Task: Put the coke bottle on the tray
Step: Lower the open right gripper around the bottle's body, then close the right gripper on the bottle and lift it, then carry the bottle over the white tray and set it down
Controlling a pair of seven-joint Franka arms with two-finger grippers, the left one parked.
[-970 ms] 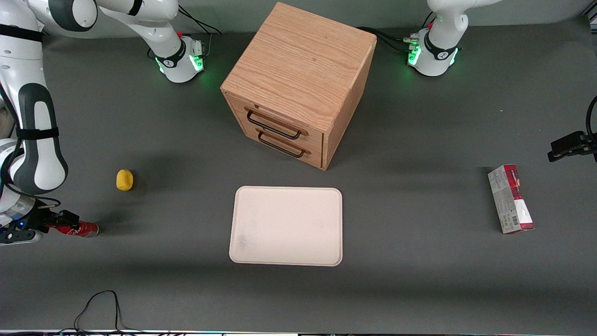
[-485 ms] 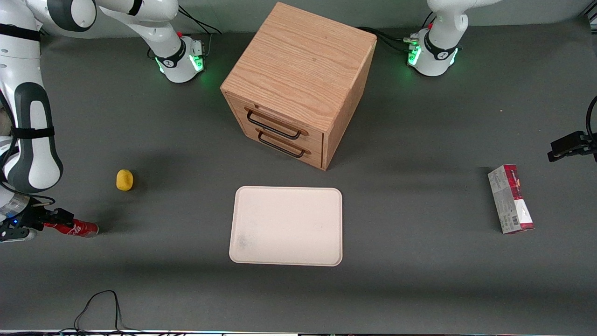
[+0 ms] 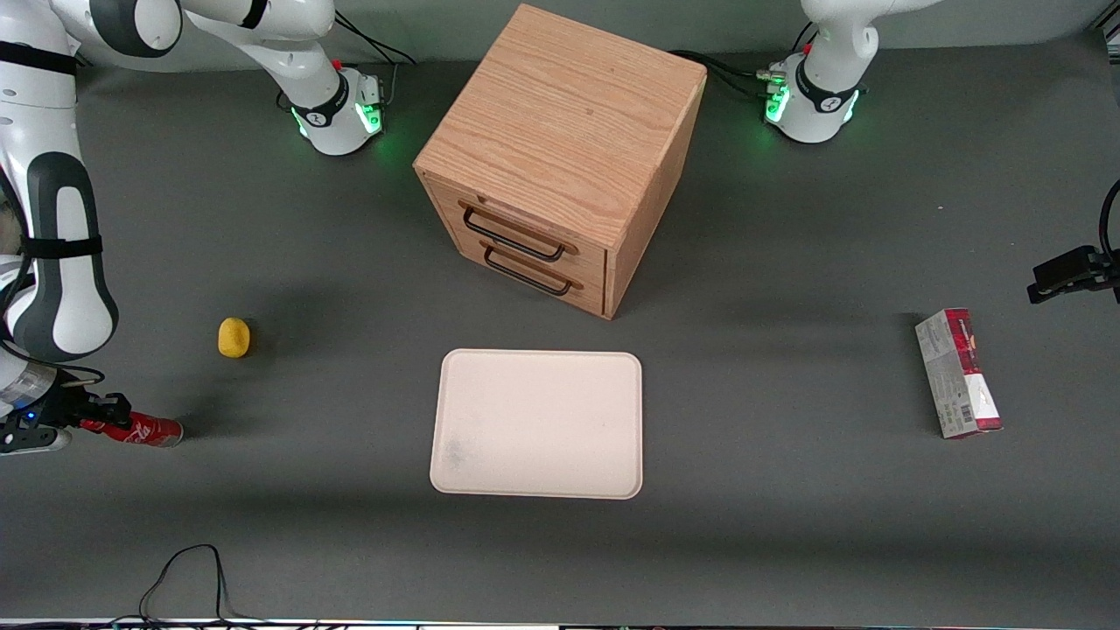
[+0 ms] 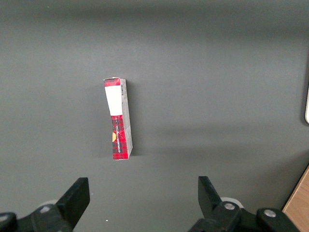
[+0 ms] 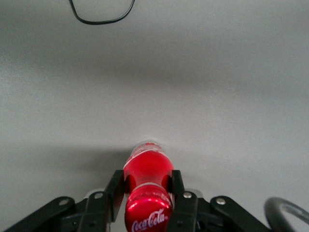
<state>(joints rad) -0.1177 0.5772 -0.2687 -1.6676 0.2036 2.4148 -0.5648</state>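
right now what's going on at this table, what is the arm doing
The right arm's gripper is at the working arm's end of the table, its fingers closed on the small glossy red coke bottle, which stands upright. In the wrist view the fingers flank the bottle's body. The flat cream-white rectangular tray sits bare near the table's middle, in front of the wooden two-drawer cabinet, so the bottle is not yet on it. A small yellow lump lies beside the bottle.

gripper to tray: open mat | cabinet farther back | lemon beside route
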